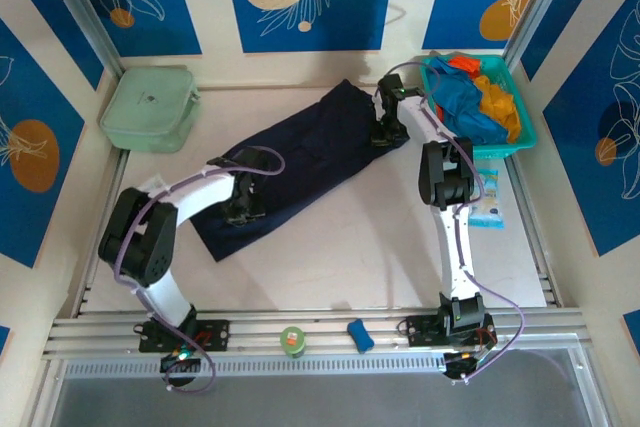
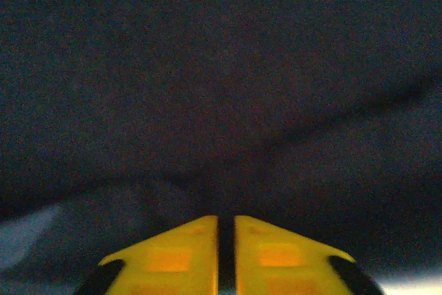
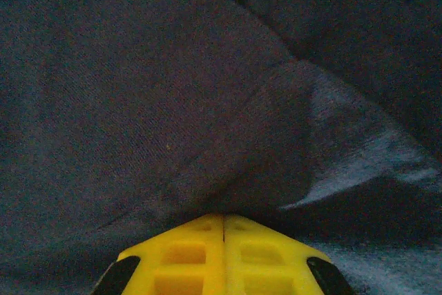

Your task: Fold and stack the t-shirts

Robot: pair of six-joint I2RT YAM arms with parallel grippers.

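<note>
We have the navy t-shirt (image 1: 300, 162) flat on the table (image 1: 340, 247), long axis diag., near-left to far-right. Our left gripper (image 1: 243, 212) is slightly open over its near-left end, right gripper (image 1: 387, 134) pinches the far-right end w/ fingers pressed together.

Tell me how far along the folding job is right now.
Early. Done: the navy t-shirt lies on the table as a long narrow band, seemingly folded lengthwise. In hand: the right gripper is shut on its far-right end, the left gripper is slightly open over the other, so this fold isn't finished. Left: the blue t-shirt and orange t-shirt sit crumpled in the teal basket; no stack has started.
</note>
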